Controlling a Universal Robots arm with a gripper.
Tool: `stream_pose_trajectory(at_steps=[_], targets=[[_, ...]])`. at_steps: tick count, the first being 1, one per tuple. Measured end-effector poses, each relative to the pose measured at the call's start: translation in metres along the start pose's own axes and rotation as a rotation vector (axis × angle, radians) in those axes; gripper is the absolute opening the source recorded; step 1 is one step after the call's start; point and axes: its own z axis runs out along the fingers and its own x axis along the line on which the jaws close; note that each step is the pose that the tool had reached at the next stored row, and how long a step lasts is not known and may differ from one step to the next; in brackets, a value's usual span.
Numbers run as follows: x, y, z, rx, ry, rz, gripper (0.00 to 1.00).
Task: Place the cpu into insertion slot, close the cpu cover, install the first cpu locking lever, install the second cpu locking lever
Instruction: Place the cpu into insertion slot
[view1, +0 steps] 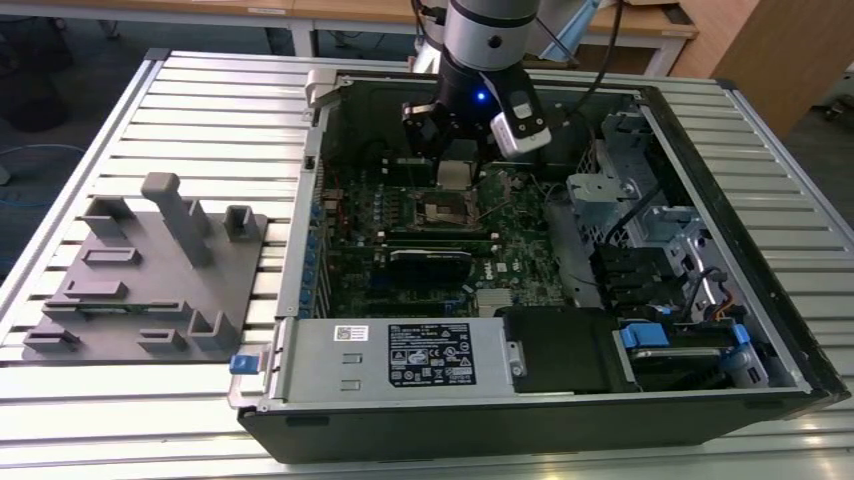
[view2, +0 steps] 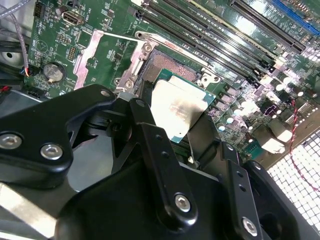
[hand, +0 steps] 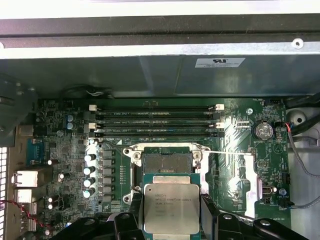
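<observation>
As my arm reaches down into the open computer case (view1: 534, 428), my tool (hand: 171, 220) is clamped on the cpu (hand: 171, 202), holding it flat just above the insertion slot (hand: 166, 161) on the green board (hand: 70, 150). The slot's dark centre lies bare within its silver rim. The cpu's dull silver-grey top faces up.

Slatted table (view1: 200, 110) carries open computer case (view1: 534, 425), grey fixture (view1: 147, 290), maybe plastic.

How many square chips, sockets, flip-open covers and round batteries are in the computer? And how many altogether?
cpu: 1, held in the end effector
insertion slot: 1
cpu cover: 1, flipped open
round battery: 1
Total: 4
</observation>
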Motion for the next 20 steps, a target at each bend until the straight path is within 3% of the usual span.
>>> stream_pose_trajectory(at_steps=[14,20], targets=[[-0.0001,-0.0002,0.0027,0.0014,-0.0001,0.001,0.54],[-0.0001,-0.0002,0.0033,-0.0002,-0.0061,0.080,0.54]])
